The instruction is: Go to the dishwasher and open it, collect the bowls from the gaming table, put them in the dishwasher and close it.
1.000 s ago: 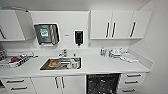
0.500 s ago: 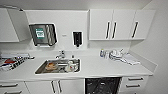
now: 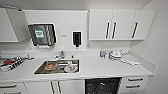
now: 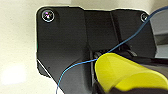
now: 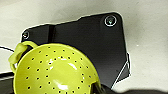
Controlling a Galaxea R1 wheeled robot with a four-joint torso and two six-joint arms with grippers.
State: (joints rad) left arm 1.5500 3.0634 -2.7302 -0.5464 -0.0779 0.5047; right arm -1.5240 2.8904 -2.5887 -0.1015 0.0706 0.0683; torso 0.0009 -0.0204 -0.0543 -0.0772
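Kitchenette ahead: white counter [image 3: 100,68] with a steel sink [image 3: 57,67] holding dishes, an orange bowl [image 3: 50,66] among them. On the wall above hang a steel paper-towel dispenser [image 3: 42,34] with a green label, writing too blurred to read, and a dark soap dispenser [image 3: 76,38]. White wall cabinets [image 3: 113,25] to the right; bottles and white dishes [image 3: 113,54] beneath them on the counter. The dishwasher [image 3: 102,86] sits under the counter right of the sink, its dark racked interior showing. In the left wrist view a yellow-green bowl [image 4: 125,72] sits close against the dark plate, a thin blue wire [image 4: 75,68] crossing it; cannot tell the left fingers' state. In the right wrist view a perforated yellow-green bowl [image 5: 53,71] with a loop handle; fingers likewise unclear.
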